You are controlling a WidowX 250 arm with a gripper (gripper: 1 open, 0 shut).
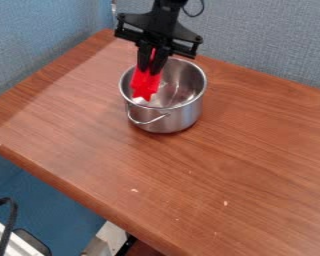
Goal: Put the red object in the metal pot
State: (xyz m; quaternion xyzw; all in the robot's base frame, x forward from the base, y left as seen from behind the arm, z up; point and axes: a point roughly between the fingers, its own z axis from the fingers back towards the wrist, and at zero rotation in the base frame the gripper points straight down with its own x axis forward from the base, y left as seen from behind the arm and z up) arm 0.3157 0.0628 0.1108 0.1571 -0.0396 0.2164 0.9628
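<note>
One red object, directly below the end effector, touching

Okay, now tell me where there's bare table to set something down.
Right of the pot in the picture, the wooden table is bare out to the frame edge; so is the stretch below the pot. It's crowded at the pot itself, with the gripper and red block there.
</note>
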